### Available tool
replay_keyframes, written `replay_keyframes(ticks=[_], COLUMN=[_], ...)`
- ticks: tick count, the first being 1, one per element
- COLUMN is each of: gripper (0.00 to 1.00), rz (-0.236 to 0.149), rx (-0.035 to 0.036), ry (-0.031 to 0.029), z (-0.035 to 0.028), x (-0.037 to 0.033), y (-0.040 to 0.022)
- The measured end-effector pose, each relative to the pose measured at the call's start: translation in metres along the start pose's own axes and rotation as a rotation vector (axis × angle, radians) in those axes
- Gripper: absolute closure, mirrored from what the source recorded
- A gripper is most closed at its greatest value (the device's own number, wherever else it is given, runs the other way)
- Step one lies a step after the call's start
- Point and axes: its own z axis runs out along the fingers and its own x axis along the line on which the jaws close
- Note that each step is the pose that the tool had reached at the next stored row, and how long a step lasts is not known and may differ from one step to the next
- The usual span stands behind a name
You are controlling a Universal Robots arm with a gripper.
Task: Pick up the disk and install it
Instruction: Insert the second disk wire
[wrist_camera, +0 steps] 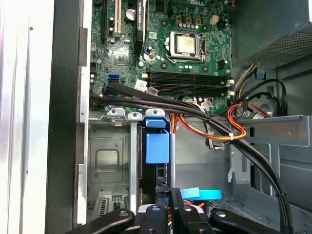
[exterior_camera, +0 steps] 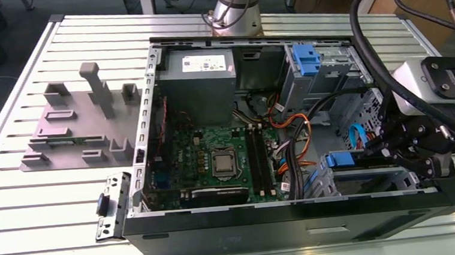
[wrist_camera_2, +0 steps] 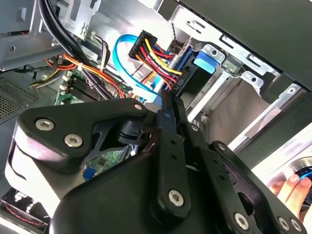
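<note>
While pincer [wrist_camera: 165, 214] fingers sit together, disk [wrist_camera: 157, 146] stands just beyond, in bay.

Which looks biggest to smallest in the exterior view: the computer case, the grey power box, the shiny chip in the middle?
1. The computer case looks biggest by far.
2. The grey power box comes next.
3. The shiny chip looks smallest.
All three sit in or on the same case, so nearness to the camera barely changes this order.
</note>
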Motion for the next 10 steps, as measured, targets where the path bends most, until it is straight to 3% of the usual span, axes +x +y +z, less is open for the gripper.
replay_keyframes(ticks=[10], gripper=[0.84], rz=[-0.001], rx=[-0.0009], ry=[-0.0015], z=[0.0026], x=[0.0019], y=[-0.0003])
